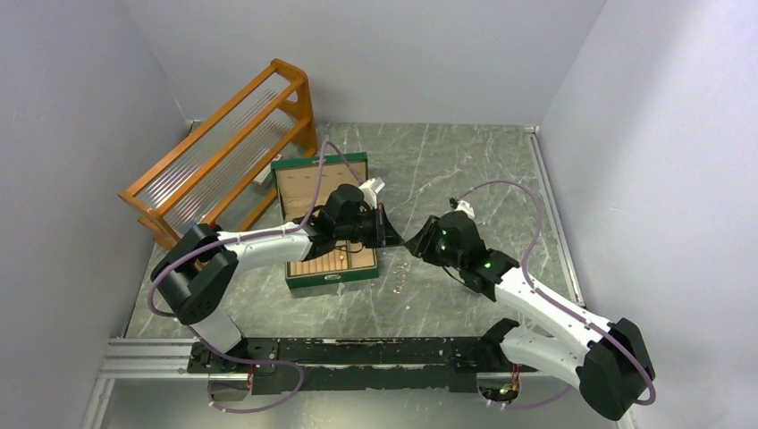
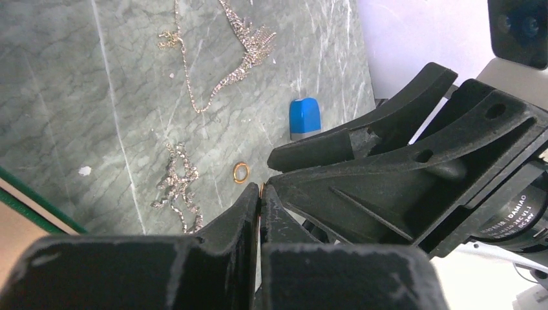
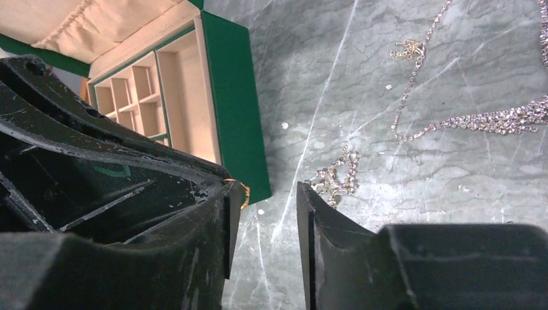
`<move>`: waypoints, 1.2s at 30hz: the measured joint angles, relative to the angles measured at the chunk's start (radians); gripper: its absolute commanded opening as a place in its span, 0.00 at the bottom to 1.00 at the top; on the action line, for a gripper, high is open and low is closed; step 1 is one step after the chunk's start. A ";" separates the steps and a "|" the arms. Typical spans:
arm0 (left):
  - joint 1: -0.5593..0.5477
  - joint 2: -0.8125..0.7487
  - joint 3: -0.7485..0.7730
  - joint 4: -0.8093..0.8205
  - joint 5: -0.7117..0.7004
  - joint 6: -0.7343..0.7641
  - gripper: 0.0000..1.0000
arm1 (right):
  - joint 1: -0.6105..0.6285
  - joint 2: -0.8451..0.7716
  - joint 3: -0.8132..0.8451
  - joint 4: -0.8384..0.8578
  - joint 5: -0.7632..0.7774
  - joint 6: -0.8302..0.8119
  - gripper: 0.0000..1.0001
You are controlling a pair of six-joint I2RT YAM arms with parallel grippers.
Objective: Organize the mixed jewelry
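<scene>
Gold shows between the left fingers, which are pressed together on a small ring held on edge above the counter, just beside the green box. The right fingers stand apart, their tips close to it. A loose ring, tangled chains, a necklace and a blue block lie on the counter.

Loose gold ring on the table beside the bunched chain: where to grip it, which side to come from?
Pinch the gold ring across its band, probably from straight above: it lies flat on the table, with nothing raised for a side approach. Stay clear of the bunched chain beside it.
</scene>
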 measured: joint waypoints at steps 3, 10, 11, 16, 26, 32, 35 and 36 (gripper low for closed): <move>0.002 -0.016 0.000 -0.013 -0.009 0.014 0.05 | -0.001 -0.010 -0.002 -0.002 -0.007 0.014 0.49; 0.067 -0.072 0.000 -0.015 0.069 -0.002 0.05 | -0.004 -0.142 -0.008 0.072 -0.066 0.053 0.66; 0.082 -0.085 0.000 -0.014 0.091 -0.006 0.05 | -0.008 -0.160 -0.008 0.088 -0.070 0.060 0.67; 0.154 -0.172 0.000 0.019 0.193 -0.054 0.05 | -0.045 -0.181 0.001 0.181 -0.134 0.092 0.72; 0.250 -0.290 -0.004 0.208 0.342 -0.215 0.05 | -0.159 -0.059 0.071 0.447 -0.381 0.163 0.67; 0.260 -0.290 -0.031 0.289 0.361 -0.293 0.05 | -0.164 -0.011 0.075 0.604 -0.535 0.215 0.50; 0.262 -0.290 -0.057 0.331 0.362 -0.326 0.05 | -0.164 -0.006 0.075 0.642 -0.574 0.232 0.38; 0.262 -0.290 -0.067 0.346 0.362 -0.340 0.05 | -0.164 -0.005 0.074 0.653 -0.584 0.237 0.36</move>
